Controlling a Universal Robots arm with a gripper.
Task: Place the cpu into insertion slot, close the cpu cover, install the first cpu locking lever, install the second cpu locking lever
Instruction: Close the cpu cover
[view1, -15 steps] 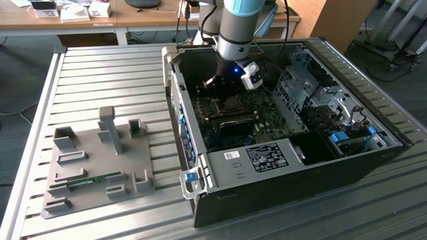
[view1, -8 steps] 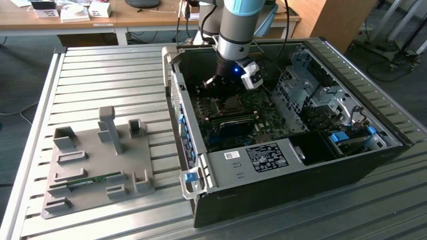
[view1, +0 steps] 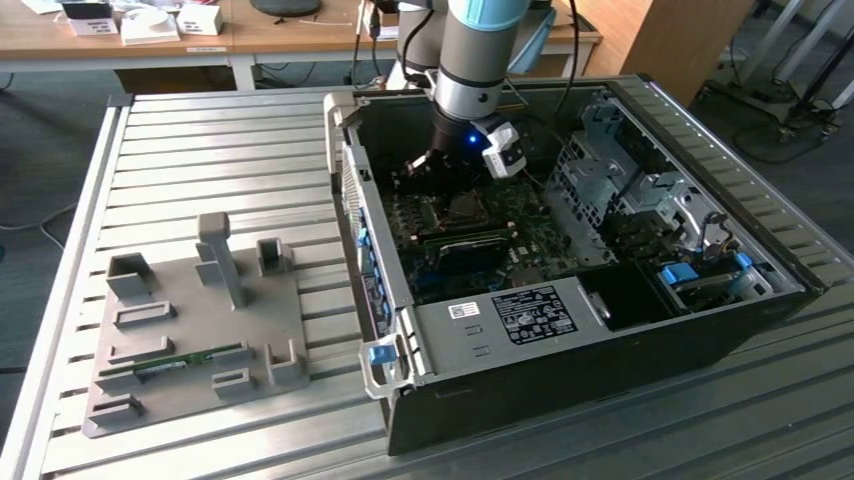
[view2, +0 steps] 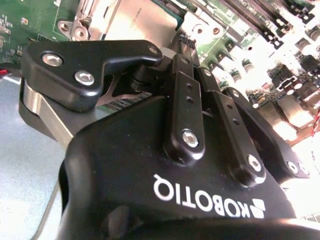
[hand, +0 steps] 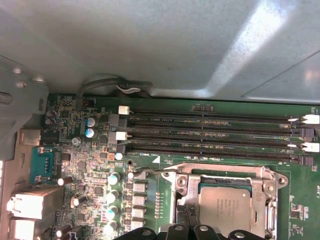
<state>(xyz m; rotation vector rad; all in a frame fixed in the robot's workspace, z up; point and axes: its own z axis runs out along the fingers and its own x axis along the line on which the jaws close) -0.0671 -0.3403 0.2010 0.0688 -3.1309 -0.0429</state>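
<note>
Cpu (hand: 225, 209) seated in slot (view1: 465, 209), cover (hand: 261, 196) flat round it. Claw (view1: 430, 172) inside computer case (view1: 574, 370), close above slot; clenched shut.

A slatted, silvery metal bench (view1: 200, 140) spans most of the exterior view under even, bright light. Beyond its far edge stands a light wooden desk (view1: 280, 40) carrying small white boxes (view1: 147, 25), and a wooden cabinet (view1: 667, 35) stands towards the exterior view's right. The floor (view1: 40, 150) is dark grey, and black cables (view1: 787, 120) lie on it near the cabinet.
</note>
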